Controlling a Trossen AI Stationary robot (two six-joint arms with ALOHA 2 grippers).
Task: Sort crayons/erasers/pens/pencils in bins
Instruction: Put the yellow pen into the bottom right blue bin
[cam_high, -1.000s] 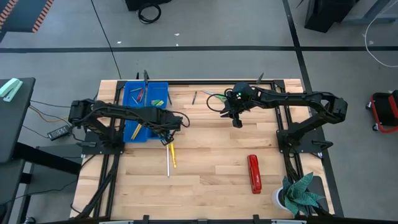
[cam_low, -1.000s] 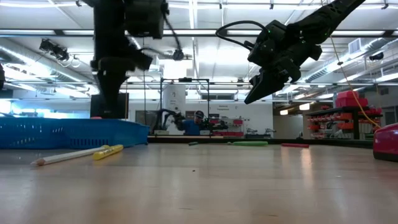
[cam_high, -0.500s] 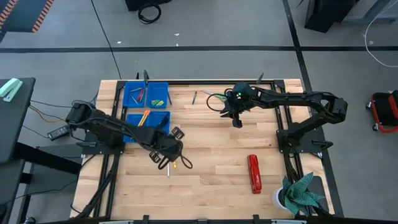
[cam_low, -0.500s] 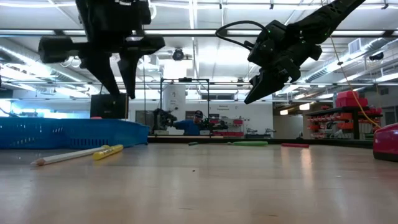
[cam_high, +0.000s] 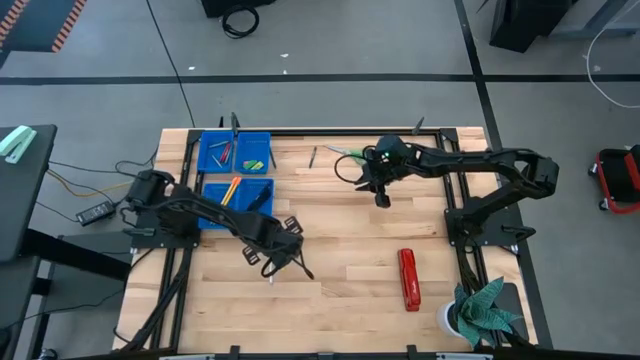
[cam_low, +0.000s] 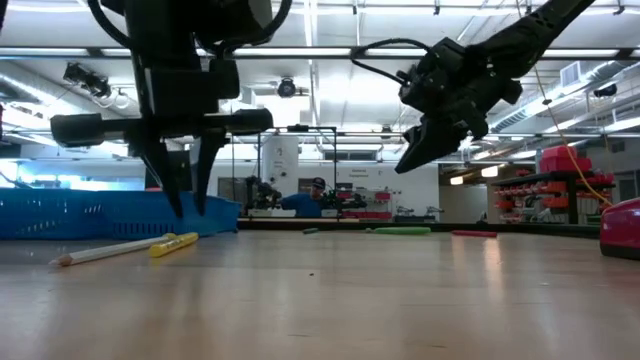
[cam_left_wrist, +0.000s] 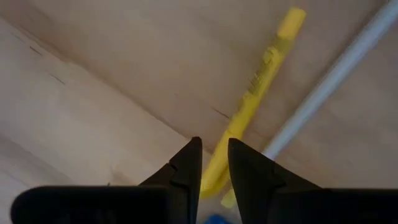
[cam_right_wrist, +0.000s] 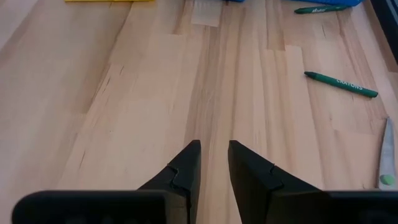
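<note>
A yellow pencil (cam_left_wrist: 255, 93) and a white pencil (cam_left_wrist: 336, 74) lie side by side, flat on the wood (cam_low: 175, 243), near the table's middle left. My left gripper (cam_left_wrist: 214, 165) points down just above the yellow pencil's far end. Its fingers stand slightly apart, open, touching nothing (cam_low: 190, 200). Blue bins (cam_high: 237, 178) stand at the far left, with coloured sticks in them. My right gripper (cam_right_wrist: 214, 162) hangs open and empty above the far middle of the table (cam_high: 380, 195). A green crayon (cam_right_wrist: 341, 84) lies ahead of it.
A red stapler (cam_high: 408, 280) lies at the near right, and a potted plant (cam_high: 485, 310) stands at the near right corner. A second green stick (cam_right_wrist: 317, 9) lies by the bins. Bare wood spreads across the table's middle and near side.
My left gripper has gone from beside the bins toward the table's near edge and down, until it stands over the two pencils. Its wrist has rolled about a quarter turn on the way. The pencils have not moved.
</note>
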